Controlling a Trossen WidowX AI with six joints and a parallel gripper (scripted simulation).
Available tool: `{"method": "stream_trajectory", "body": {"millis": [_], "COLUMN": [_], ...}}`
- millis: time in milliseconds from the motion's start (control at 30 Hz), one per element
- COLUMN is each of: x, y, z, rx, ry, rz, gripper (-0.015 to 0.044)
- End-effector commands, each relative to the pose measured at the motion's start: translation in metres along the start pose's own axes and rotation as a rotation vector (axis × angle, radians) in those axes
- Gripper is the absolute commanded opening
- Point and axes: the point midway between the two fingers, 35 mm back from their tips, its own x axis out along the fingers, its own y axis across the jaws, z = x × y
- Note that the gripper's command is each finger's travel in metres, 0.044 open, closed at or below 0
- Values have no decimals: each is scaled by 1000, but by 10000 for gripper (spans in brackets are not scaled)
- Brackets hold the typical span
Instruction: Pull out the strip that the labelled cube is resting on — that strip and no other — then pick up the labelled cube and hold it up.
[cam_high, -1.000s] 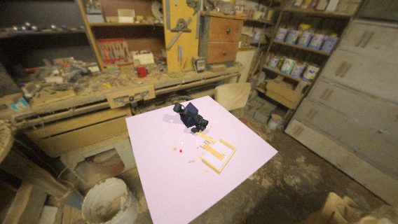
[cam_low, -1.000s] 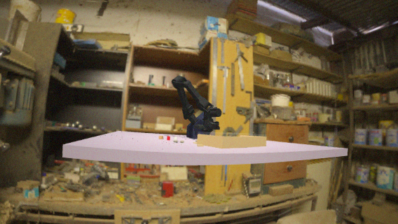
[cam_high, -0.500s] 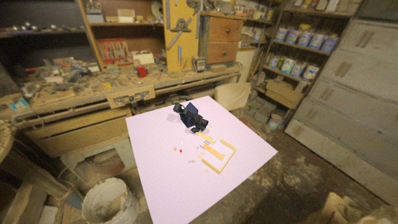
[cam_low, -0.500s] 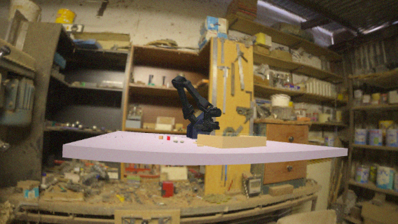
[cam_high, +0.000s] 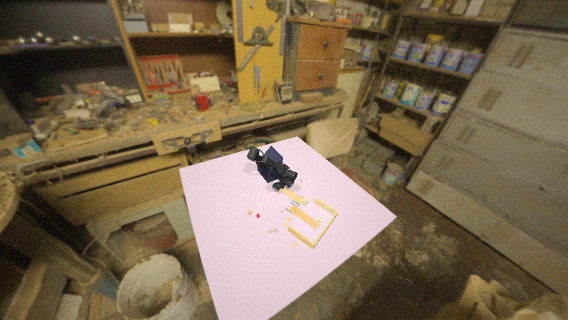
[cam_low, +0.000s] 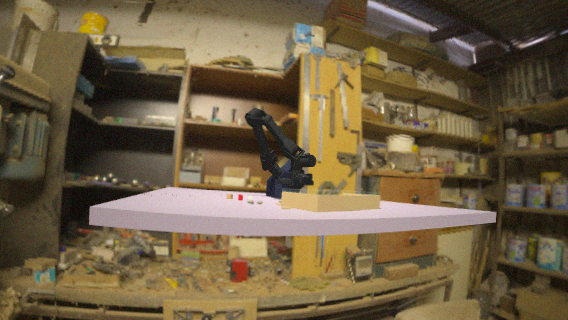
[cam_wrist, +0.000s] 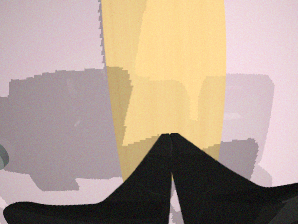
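My gripper (cam_high: 281, 187) (cam_wrist: 169, 141) is shut, with its fingertips together and nothing between them. In the wrist view the tips are over a plain yellow strip (cam_high: 292, 195) (cam_wrist: 180, 45); whether they touch it I cannot tell. This strip sticks out of the walled frame towards the arm, and a pale cube (cam_high: 305, 201) is at its inner end. An orange patterned strip (cam_high: 303, 216) lies beside it inside the frame, with another pale cube (cam_high: 320, 219) at its far end. Any label on the cubes is too small to read.
A low yellow walled frame (cam_high: 302, 238) (cam_low: 345, 203) surrounds the strips on three sides. To its left are a red piece (cam_high: 258, 216) (cam_low: 240, 197), an orange cube (cam_high: 250, 213) (cam_low: 229, 196) and small grey pieces. Small yellow bits lie near the frame. A grey-green piece (cam_wrist: 3, 156) shows at the wrist view's left edge.
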Motion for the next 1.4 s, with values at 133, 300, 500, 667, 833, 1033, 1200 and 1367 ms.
{"method": "stream_trajectory", "body": {"millis": [133,300,500,667,833,1033,1200,1367], "x": [-15,-43,-41,-42,-44,-47,-49,-51], "y": [1,0,1,1,1,2,2,0], "z": [2,2,16,34,52,73,90,107], "rx": [-2,-3,115,185,186,187,187,188], "ry": [7,23,23,22,21,20,20,19], "rz": [5,7,5,5,5,5,5,5], "gripper": [0,0,79,210,341,440,440,440]}}
